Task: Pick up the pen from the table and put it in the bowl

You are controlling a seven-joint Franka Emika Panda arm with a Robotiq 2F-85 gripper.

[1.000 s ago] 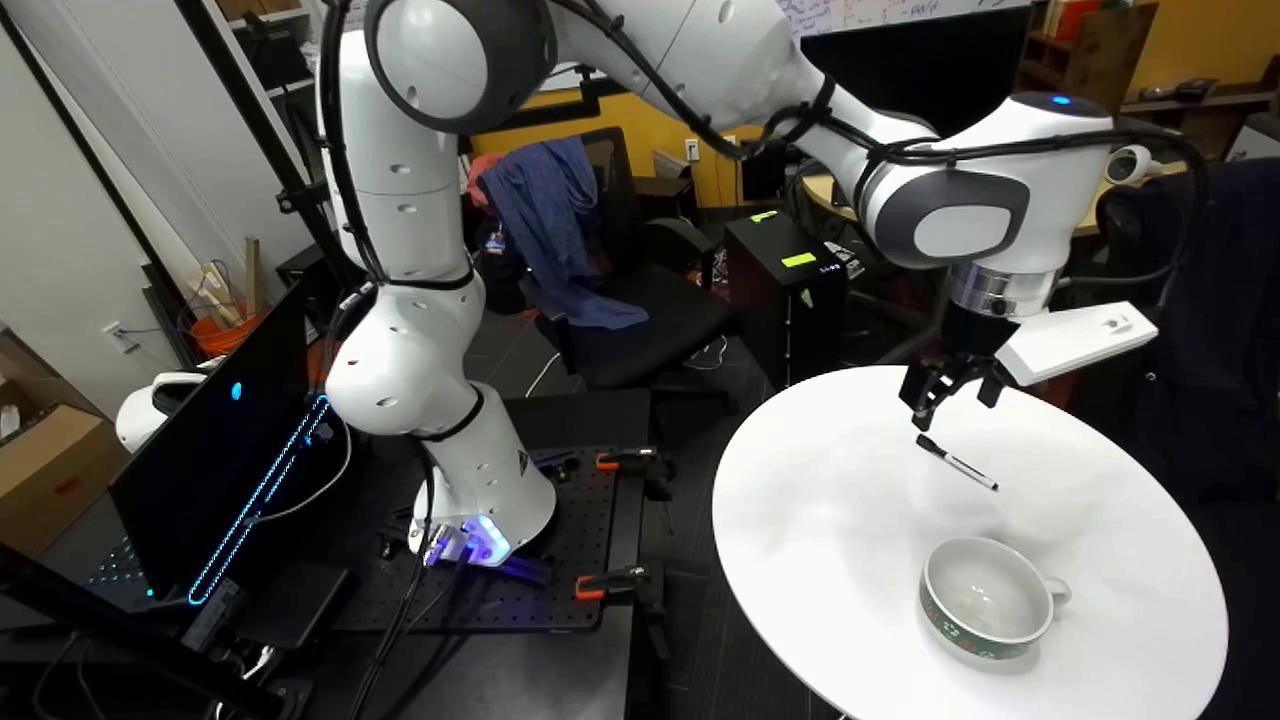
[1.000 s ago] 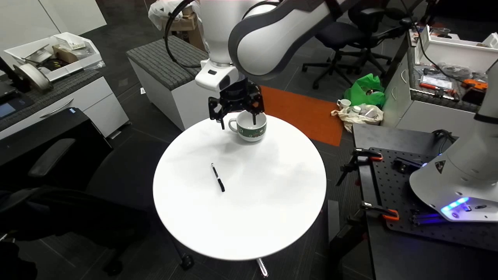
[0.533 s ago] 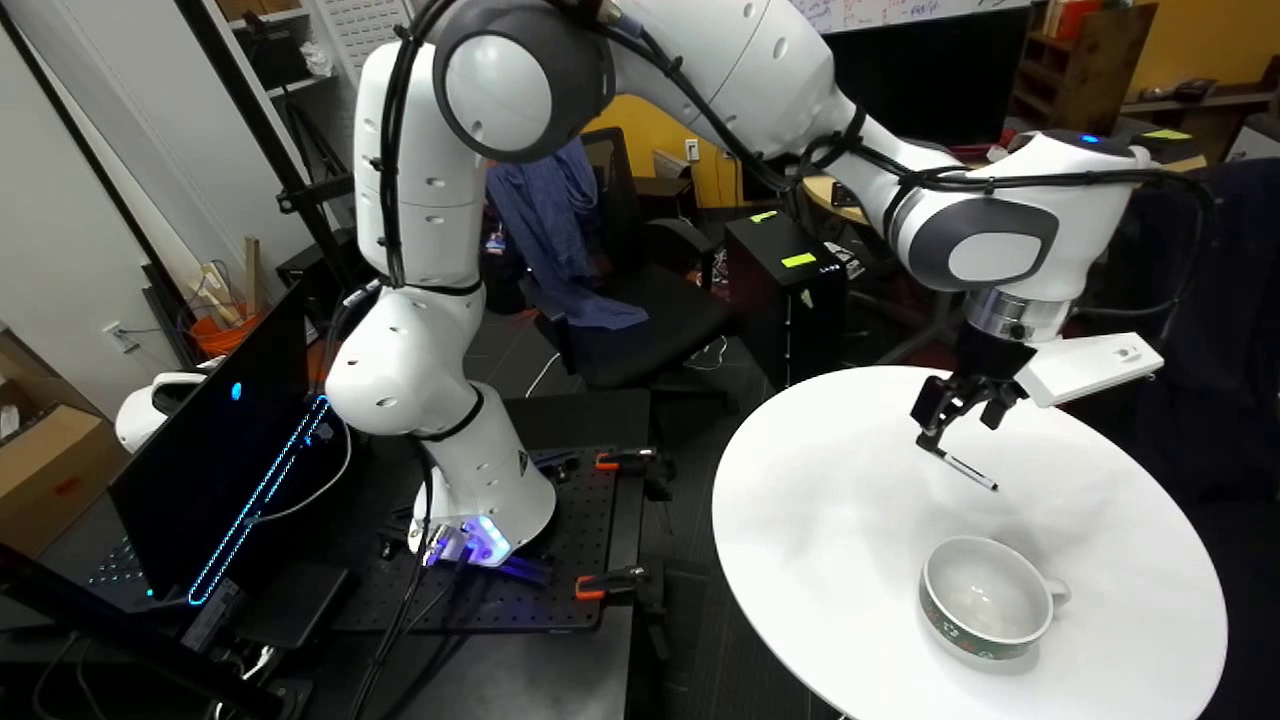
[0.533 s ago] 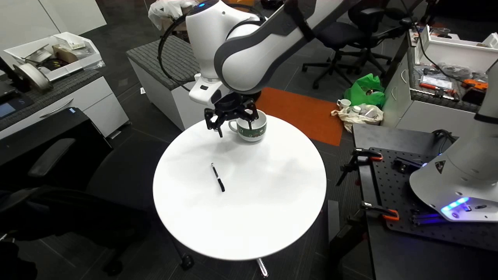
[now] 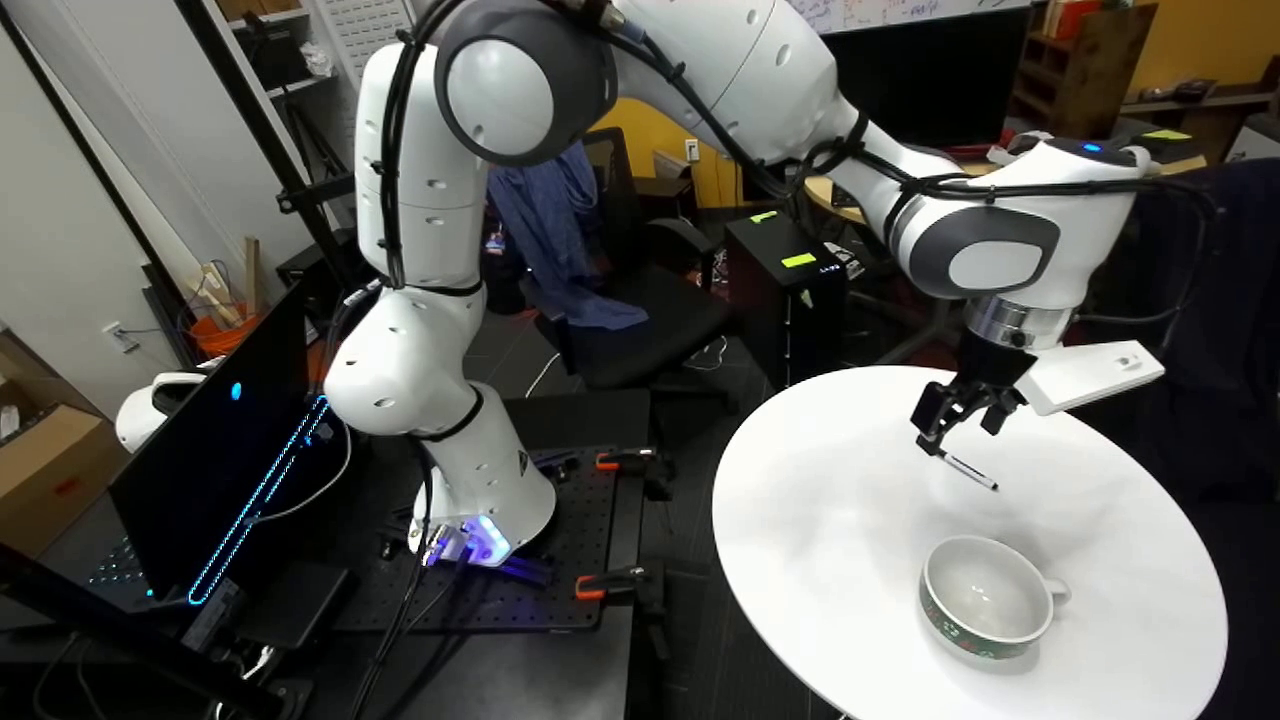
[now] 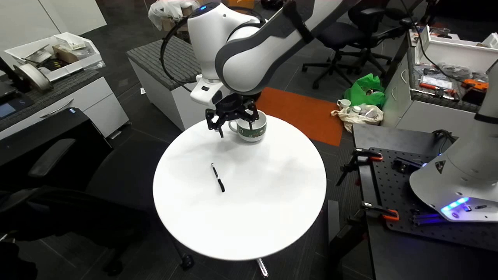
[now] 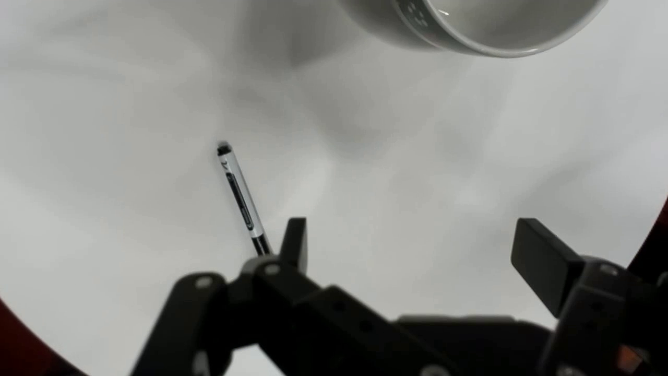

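Plainly, the pen (image 6: 218,177) lies flat on the white counter (image 6: 249,217), apart from the bowl (image 5: 985,600), which stands upright. The jaws stand wide apart above the counter with nothing between them; in the wrist view one finger (image 7: 296,243) hides the pen's near end, so the pen appears outside the gap. It should handle as a light, stiff stick, hard to harm but smooth and probably round, so a glancing touch could set it rolling. The best hold looks to be the middle of the pale barrel (image 7: 245,196), where it ought to balance, rather than the dark end (image 6: 221,185), which may be a cap that could pull off. The jaws face roughly across its length; they seem to need a sideways shift, a slight turn, then a descent almost to the counter, since so thin a body leaves little to pinch. A modest squeeze ought to suffice; crushing strength would gain nothing.
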